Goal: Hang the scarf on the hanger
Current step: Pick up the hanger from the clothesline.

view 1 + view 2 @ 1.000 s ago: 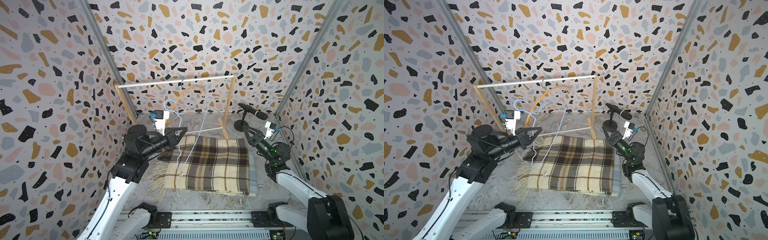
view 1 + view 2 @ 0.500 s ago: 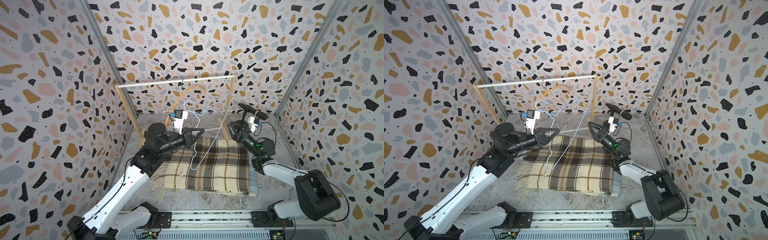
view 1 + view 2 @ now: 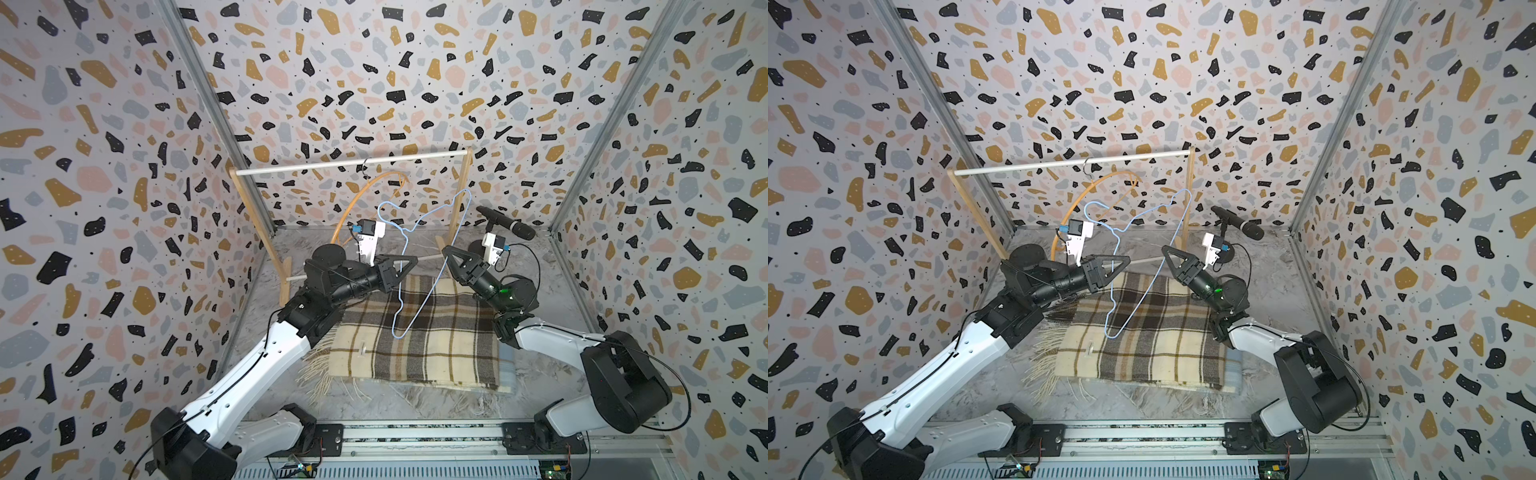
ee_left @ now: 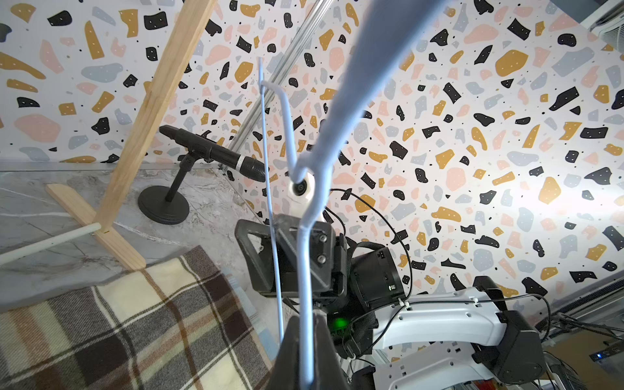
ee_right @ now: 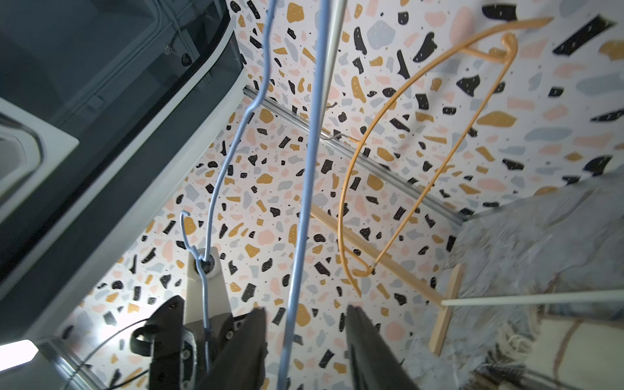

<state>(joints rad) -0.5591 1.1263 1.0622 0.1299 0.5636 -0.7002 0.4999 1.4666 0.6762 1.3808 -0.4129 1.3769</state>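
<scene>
Found the left claw (image 3: 409, 261) pinched closed on the shoulder wire of the blue wire hanger (image 5: 304, 202), holding it in the air in front of the wooden clothes rack (image 4: 152, 118) and below its white rail (image 3: 316, 165). Confirmed the grip in the left wrist view; traced the wire straight out from between the fingers (image 4: 324, 358).

Found the right claw (image 3: 451, 255) parted, straddling the hanger's long bottom bar. Saw clear gaps on both sides of the bar in the right wrist view; recorded no contact there.

Noted the hanger tilted, one corner uppermost and the other lowest. Saw that corner over the scarf in both top views; could not judge the clearance.

Located the plaid scarf (image 3: 436, 345) spread flat on the marbled surface (image 3: 374, 399) directly in front of the rack's feet, fringe trailing from the edge on the left arm's side.

Noted an orange hanger (image 5: 341, 209) hooked on the rack's rail, hanging askew. Noted a black microphone (image 3: 505, 222) on a round stand beside the rack's upright on the right arm's side.
</scene>
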